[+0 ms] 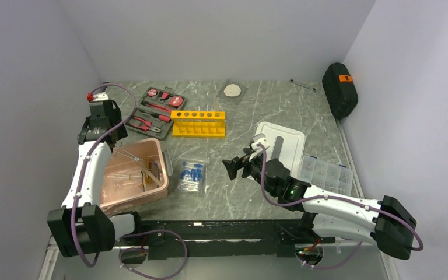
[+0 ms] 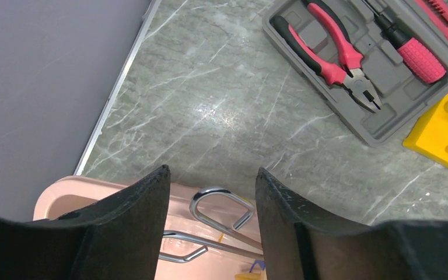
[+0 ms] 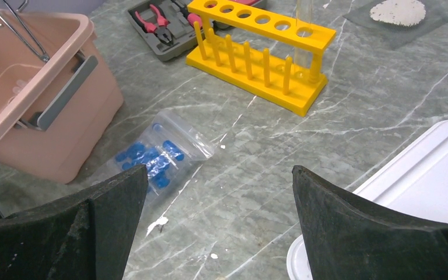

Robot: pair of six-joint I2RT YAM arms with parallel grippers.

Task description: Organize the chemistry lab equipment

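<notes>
My left gripper (image 2: 212,175) hangs open over the far rim of the pink bin (image 2: 81,192). The looped handle of metal tongs (image 2: 221,201) lies below the gap, touching neither finger. In the top view that gripper (image 1: 112,142) sits at the bin's back-left corner, and a tan wooden clamp (image 1: 147,178) lies inside the bin. The yellow test-tube rack (image 1: 198,123) stands mid-table, and the bag of blue-capped tubes (image 1: 191,175) lies right of the bin. My right gripper (image 3: 219,172) is open and empty above bare table, between the bag (image 3: 151,154) and a white lid (image 3: 426,181).
The red-and-black tool kit (image 1: 154,112) lies open behind the bin. A clear compartmented box (image 1: 326,174) sits at the right, next to the white lid (image 1: 280,143). A black case (image 1: 339,88) leans on the right wall. A mesh pad with a white disc (image 1: 232,90) lies at the back.
</notes>
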